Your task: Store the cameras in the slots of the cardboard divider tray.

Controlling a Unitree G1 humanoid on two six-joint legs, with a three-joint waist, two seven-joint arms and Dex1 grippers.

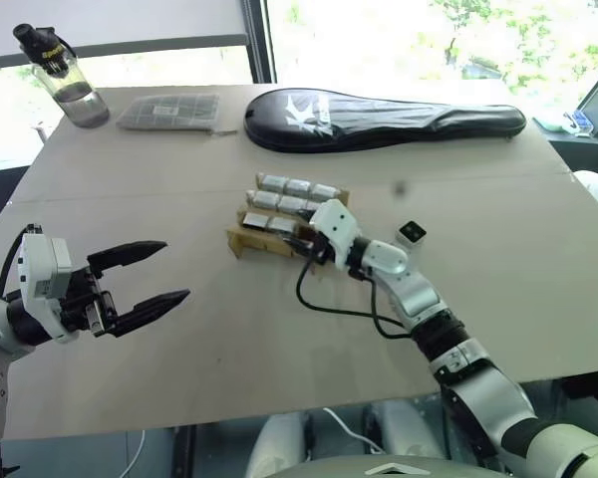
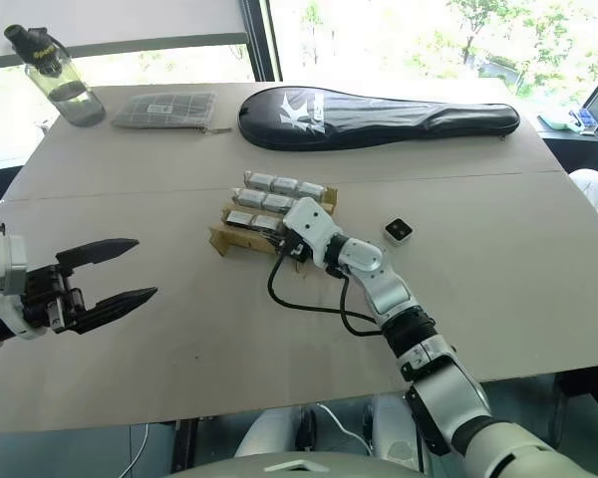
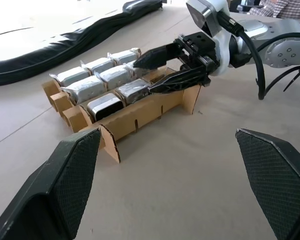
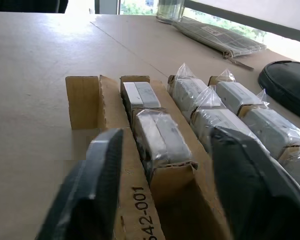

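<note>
One loose camera [image 2: 398, 231] sits just right of my right gripper [image 3: 157, 70], whose jaws stand apart over the cardboard divider tray [image 2: 222, 238]; my left gripper [image 1: 154, 276] gapes wide, well apart.

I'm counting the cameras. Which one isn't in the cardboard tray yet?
The camera lying alone on the table, beside the right arm. The others all sit in the tray's slots.

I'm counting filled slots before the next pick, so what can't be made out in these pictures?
- Cardboard divider tray: in the eye views the right gripper covers its near end slots.
- Cameras: plastic bags blur their faces in the right wrist view.
- Loose camera: too small to read.
</note>
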